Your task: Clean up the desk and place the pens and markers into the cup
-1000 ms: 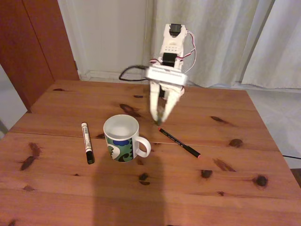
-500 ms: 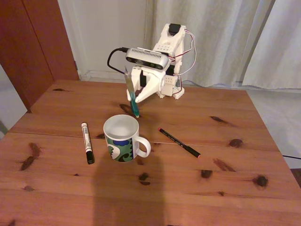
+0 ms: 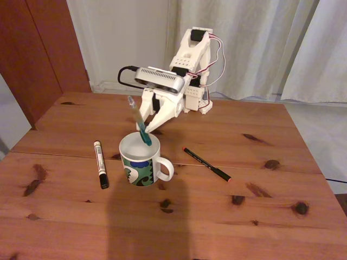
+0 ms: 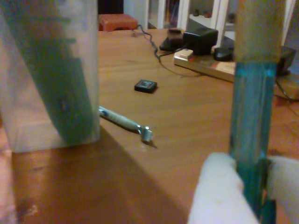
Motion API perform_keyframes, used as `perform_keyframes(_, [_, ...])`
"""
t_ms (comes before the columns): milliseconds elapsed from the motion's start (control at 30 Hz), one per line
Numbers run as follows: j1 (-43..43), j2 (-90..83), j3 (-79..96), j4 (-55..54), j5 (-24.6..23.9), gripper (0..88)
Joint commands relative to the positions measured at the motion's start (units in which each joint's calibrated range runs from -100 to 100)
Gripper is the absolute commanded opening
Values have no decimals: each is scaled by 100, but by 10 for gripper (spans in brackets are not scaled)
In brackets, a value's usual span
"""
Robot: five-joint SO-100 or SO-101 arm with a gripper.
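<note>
In the fixed view my gripper [image 3: 144, 126] is shut on the teal translucent pen [image 3: 139, 120]. The pen hangs tilted, its lower tip just over the rim and mouth of the white cup [image 3: 140, 161] with the green and blue swirl. Left of the cup, a white marker with a black cap [image 3: 100, 163] lies on the desk [image 3: 217, 216]. A thin black pen with red ends [image 3: 206, 164] lies right of the cup. The wrist view shows the teal pen [image 4: 250, 140] upright between the white fingertips [image 4: 219, 193] of the gripper [image 4: 251, 191].
The arm's base [image 3: 192, 95] stands at the back of the desk before curtains. In the wrist view a pale blurred shape with a green streak [image 4: 46, 74] stands at left. Farther off on a wooden surface are a small black square [image 4: 145, 86], a silver stick [image 4: 124, 122] and cables.
The gripper rose a little higher above the desk near the black pen with the teal pen in it. It then swung left and lowered the pen's tip to the cup's mouth.
</note>
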Motion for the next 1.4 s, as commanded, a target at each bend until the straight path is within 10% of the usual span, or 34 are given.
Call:
perform_keyframes(0, [21,38,-355,-161,-15,8])
perform_keyframes(967, [86,212,555,-161,-5,17])
perform_keyframes(1367, [54,162,555,-101,26,160])
